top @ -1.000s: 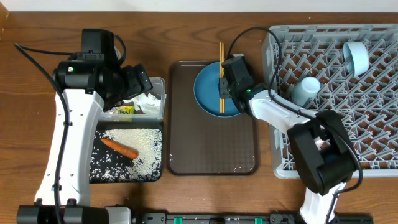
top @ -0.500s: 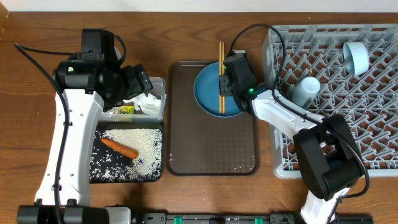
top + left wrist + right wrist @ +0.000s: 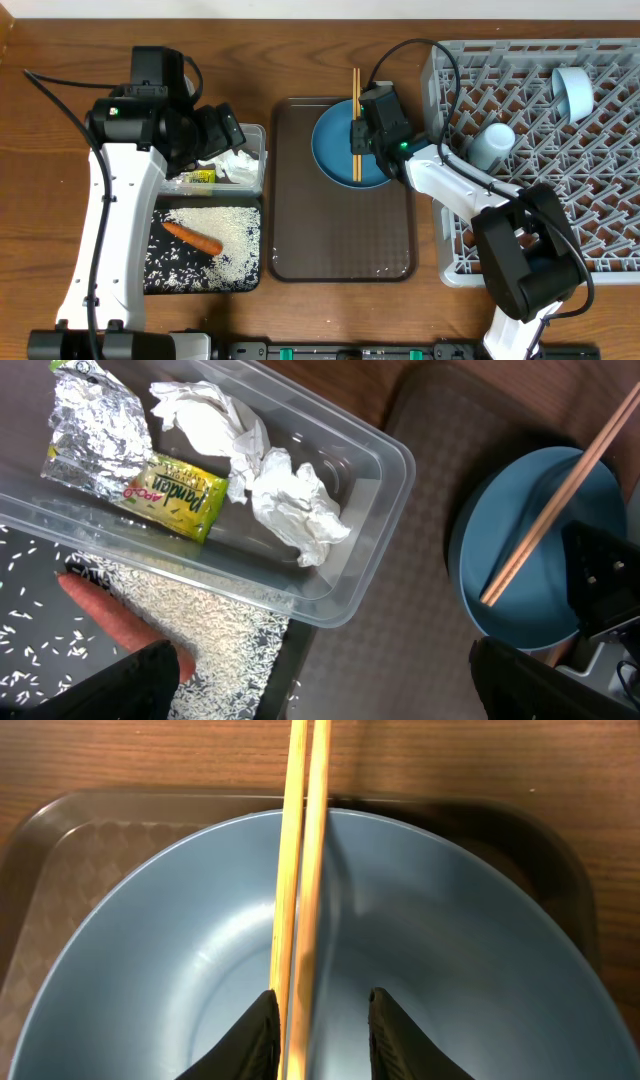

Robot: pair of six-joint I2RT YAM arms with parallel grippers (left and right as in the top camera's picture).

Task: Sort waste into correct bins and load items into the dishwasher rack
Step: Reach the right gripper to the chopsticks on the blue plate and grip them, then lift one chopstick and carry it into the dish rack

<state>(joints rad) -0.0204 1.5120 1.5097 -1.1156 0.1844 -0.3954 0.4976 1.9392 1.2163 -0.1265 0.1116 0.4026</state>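
2 wooden chopsticks (image 3: 300,870) on the round blue plate (image 3: 450,980) lie between the right gripper's (image 3: 322,1035) parted fingers, so closing seems next; the left gripper (image 3: 335,685) hangs spread.

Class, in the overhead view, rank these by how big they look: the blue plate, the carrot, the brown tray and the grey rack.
Largest to smallest:
grey rack
brown tray
blue plate
carrot

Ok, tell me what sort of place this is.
Probably a lab tabletop mock-up of a dish-clearing station: a grey dishwasher rack holding cups, a blue plate with chopsticks on a brown tray, and a clear tub of waste.
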